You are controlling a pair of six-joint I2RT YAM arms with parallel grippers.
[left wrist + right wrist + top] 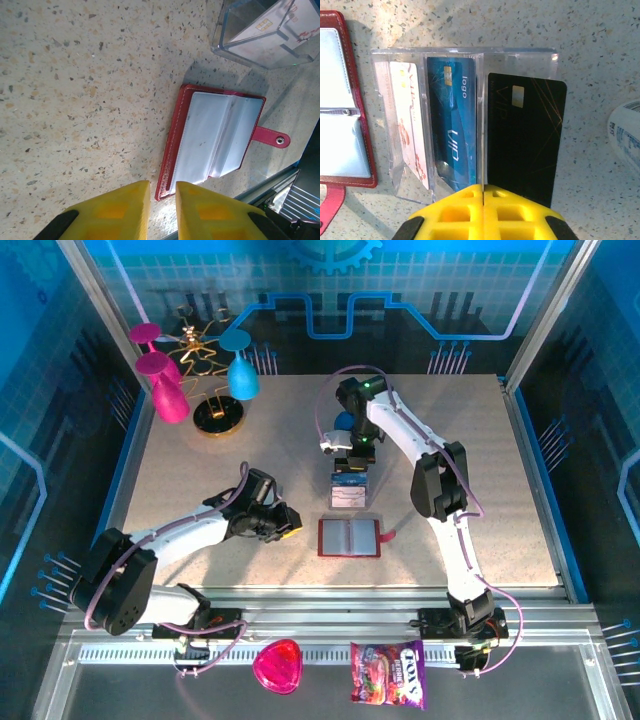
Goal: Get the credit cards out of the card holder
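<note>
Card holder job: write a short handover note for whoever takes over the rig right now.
Left gripper: slightly open, empty, by the card holder edge.
Right gripper: shut, at the far end of the clear tray; no grip on a card visible.
Cards: pale card and blue card in the tray, black card at its far end.
Done: card holder lies open, no card visible in its pockets.
Left: check the pockets; otherwise nothing apparent.

white arms (pixel 405 435), black joints, yellow fingers (pixel 455 210)
</note>
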